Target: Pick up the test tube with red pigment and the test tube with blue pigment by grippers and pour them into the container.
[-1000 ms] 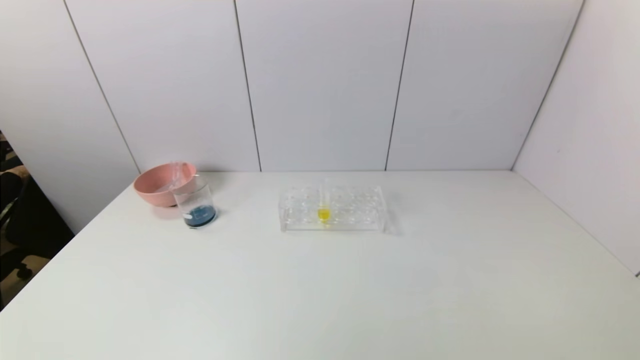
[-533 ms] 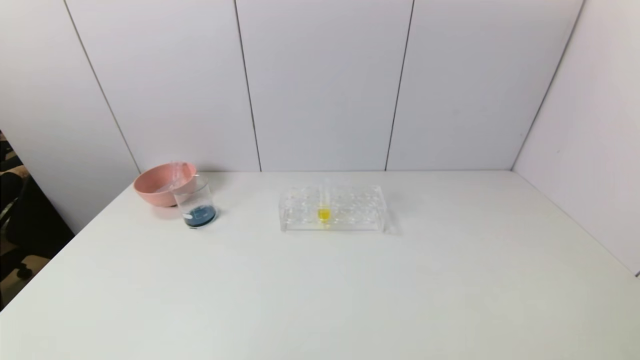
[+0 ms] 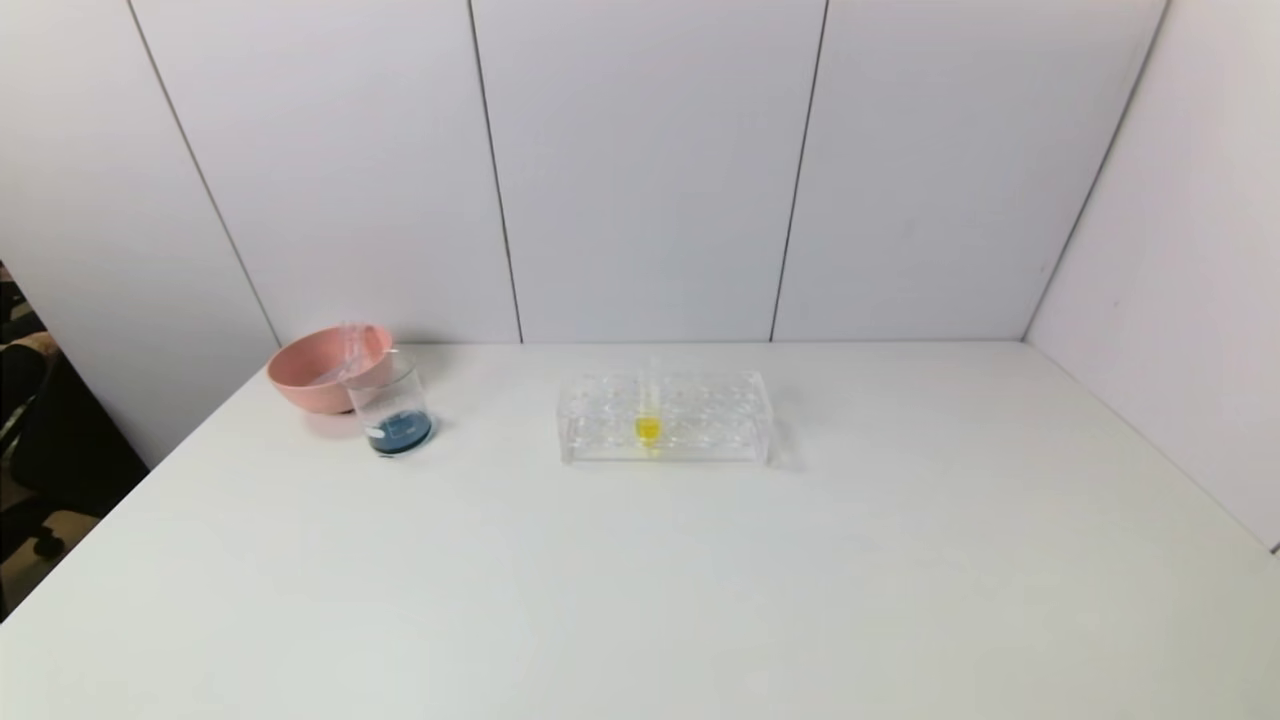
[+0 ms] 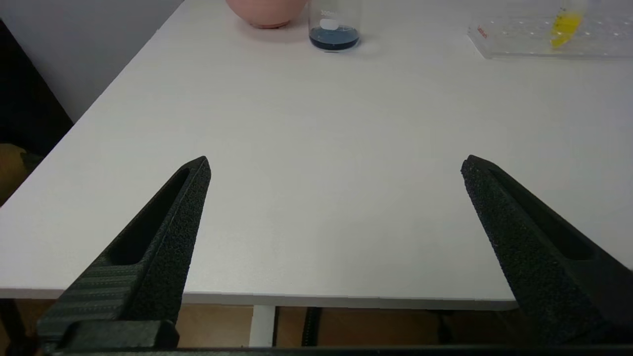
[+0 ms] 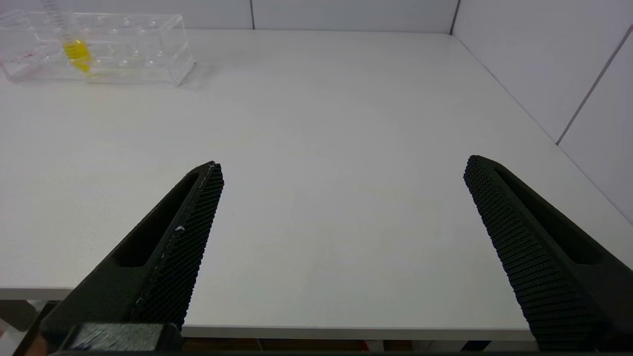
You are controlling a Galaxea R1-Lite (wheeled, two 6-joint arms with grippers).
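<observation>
Two black robot grippers wait at the near edge of the flat white bench (image 3: 640,580), one on each side, and neither holds anything. The left gripper (image 4: 336,165) has its jaws spread wide apart. The right gripper (image 5: 343,168) has its jaws spread wide apart too. The head view shows neither arm, so both look parked low and back.

Farther away, near the middle of the bench, stands the clear plastic tube rack (image 3: 665,430). It holds just one slim clear tube with a yellow tip (image 3: 647,428). No tube with a red tip or a blue tip sits in it.

Farther still, on the robot's left, stands the small clear glass beaker (image 3: 392,410), which is the container. It has dark blue liquid at the bottom. Right behind it, touching or nearly so, is the round pink bowl (image 3: 315,370). Something clear and thin seems to lean in the bowl, maybe empty tubes, but it is too faint to be sure.

Nothing has moved on the bench over the last second. With colour already in the beaker, the rack down to the yellow tube, and both arms pulled back, the pouring looks finished.
</observation>
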